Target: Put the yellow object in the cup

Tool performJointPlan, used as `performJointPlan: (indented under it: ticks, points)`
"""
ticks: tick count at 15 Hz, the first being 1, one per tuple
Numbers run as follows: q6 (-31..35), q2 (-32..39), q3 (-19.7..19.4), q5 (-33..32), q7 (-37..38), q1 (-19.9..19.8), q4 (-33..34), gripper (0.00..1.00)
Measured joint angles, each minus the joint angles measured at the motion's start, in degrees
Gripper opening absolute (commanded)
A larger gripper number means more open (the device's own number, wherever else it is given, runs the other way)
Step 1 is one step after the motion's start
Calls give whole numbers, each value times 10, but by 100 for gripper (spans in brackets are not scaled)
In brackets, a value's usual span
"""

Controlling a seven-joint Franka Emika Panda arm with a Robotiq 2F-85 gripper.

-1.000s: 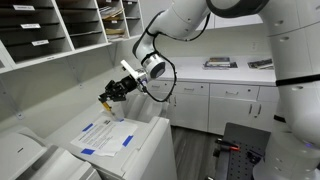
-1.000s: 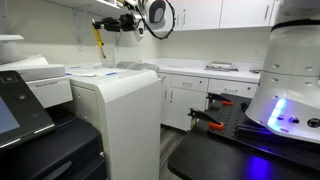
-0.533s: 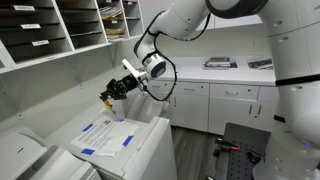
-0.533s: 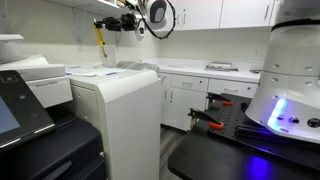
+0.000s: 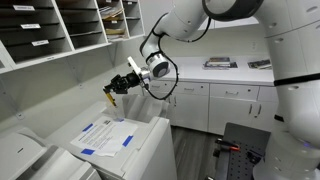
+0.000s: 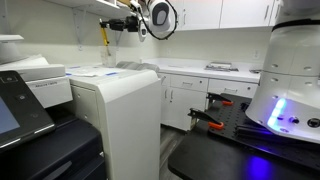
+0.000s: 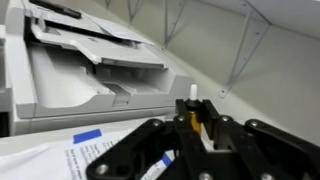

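Observation:
My gripper (image 5: pixel 112 89) is shut on the yellow object (image 5: pixel 109 95), a thin short stick, and holds it in the air above the top of a grey office machine (image 5: pixel 140 150). In an exterior view the stick (image 6: pixel 103 34) hangs down from the gripper (image 6: pixel 110 25). In the wrist view the yellow stick (image 7: pixel 196 118) sits upright between the black fingers (image 7: pixel 196 128), with a pale end poking out above them. A small pale shape that may be the cup (image 5: pixel 119 118) stands on the machine below the gripper; I cannot make it out clearly.
White paper sheets with blue marks (image 5: pixel 105 137) (image 7: pixel 85 152) lie on the machine top. Wall pigeonhole shelves (image 5: pixel 60 30) rise behind it. A printer with trays (image 7: pixel 80 60) stands beside it. A white counter with cabinets (image 5: pixel 235 90) runs along the wall.
The gripper, still holding the yellow stick, has moved slightly up and sideways, to the right in both exterior views.

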Motion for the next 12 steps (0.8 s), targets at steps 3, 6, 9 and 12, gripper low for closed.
performJointPlan:
  ticks: [3, 6, 9, 12]
  points:
    - [-7, 18, 0, 21, 35, -4, 5, 5]
    - [-12, 32, 1, 28, 63, -5, 9, 5]
    - [-12, 37, 1, 32, 68, -5, 14, 21]
    - [-12, 39, 1, 34, 71, -5, 18, 9]
